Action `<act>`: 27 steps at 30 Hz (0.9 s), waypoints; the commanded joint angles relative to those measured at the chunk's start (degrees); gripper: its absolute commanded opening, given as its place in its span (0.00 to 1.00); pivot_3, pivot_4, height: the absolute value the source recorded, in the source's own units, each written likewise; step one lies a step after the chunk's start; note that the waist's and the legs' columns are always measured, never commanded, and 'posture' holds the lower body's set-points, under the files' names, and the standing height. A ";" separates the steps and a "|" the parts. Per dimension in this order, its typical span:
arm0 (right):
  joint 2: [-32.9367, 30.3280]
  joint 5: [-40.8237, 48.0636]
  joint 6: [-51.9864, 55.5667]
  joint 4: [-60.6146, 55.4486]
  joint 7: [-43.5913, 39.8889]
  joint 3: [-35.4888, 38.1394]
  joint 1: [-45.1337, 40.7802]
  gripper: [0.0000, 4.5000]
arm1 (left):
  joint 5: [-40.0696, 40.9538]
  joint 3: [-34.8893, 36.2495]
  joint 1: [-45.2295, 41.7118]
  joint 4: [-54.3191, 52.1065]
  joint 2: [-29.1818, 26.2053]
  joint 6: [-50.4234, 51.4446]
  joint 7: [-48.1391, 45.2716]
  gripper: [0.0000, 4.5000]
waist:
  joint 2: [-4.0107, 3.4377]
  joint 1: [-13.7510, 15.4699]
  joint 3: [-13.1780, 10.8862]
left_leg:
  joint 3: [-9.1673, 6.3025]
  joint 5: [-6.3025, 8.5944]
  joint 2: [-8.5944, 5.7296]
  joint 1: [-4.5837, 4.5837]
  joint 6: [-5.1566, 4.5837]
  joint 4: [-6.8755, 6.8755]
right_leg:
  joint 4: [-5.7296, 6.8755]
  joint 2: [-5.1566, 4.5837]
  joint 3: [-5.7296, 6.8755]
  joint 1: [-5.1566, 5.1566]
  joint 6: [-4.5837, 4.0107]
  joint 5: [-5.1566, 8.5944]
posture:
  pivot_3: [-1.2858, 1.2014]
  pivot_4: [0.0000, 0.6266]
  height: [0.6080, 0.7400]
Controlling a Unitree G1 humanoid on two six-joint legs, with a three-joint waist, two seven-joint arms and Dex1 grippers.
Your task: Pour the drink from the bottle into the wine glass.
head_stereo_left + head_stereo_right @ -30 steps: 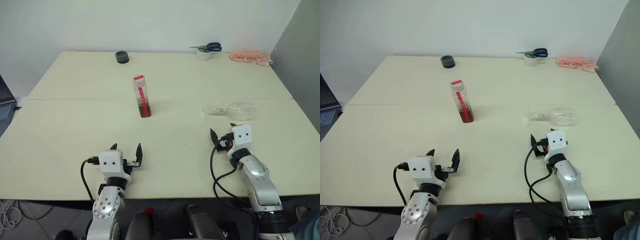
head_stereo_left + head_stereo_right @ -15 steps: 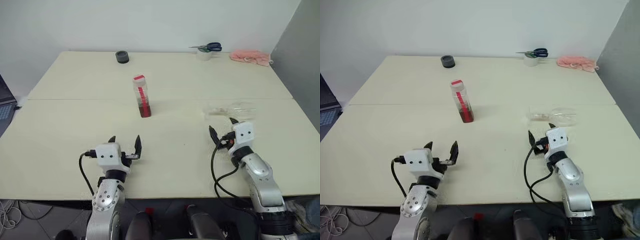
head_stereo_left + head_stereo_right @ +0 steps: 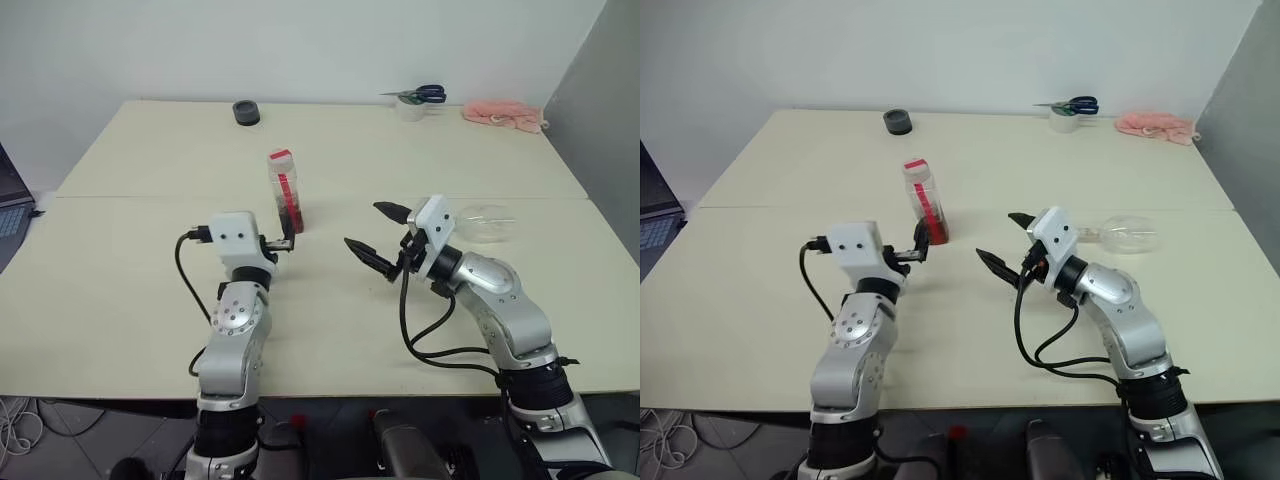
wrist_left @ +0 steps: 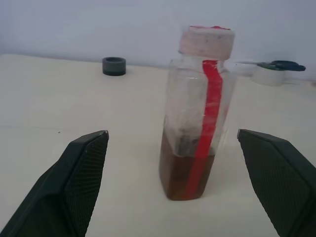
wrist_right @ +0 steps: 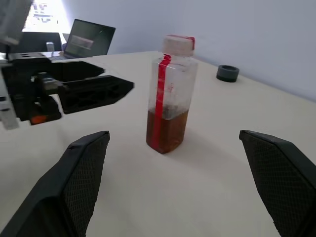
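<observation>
From the head camera, the bottle [image 3: 284, 192] stands upright mid-table, its base half hidden behind the left gripper [image 3: 272, 243]; the wine glass [image 3: 483, 222] lies on its side, its stem blocked by the right gripper [image 3: 378, 235].

The left wrist view shows spread fingers flanking the bottle, with the drink [image 4: 187, 173] filling its bottom.

The right wrist view shows spread fingers, the bottle between them, and a laptop [image 5: 88, 38] behind.

No legible text, brand or number on the bottle [image 4: 197, 118] and its red label strip.
</observation>
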State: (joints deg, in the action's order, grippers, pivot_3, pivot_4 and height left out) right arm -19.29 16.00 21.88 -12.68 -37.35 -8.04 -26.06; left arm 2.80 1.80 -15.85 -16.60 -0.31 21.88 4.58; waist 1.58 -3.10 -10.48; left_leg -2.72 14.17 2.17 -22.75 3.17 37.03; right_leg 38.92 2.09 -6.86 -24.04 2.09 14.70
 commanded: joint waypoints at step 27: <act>-2.19 2.44 2.96 -0.18 -3.12 0.82 -2.81 1.00 | -7.15 0.17 -21.44 28.30 1.99 -13.44 7.21 1.00 | 0.00 0.15 0.00 | -0.15 -0.01 -0.12 -0.06 0.00 0.01 | 0.02 -0.10 0.11 -0.01 0.00 -0.01 | 0.52 0.24 1.00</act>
State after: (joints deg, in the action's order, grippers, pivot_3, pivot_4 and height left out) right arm -21.29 18.15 26.06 -11.92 -40.12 -8.05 -29.48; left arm -3.54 2.04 -35.06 11.16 1.96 10.52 10.90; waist 1.58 -2.94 -10.48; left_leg -2.87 14.16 2.03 -22.82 3.17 37.04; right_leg 38.94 1.98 -6.74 -24.05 2.09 14.69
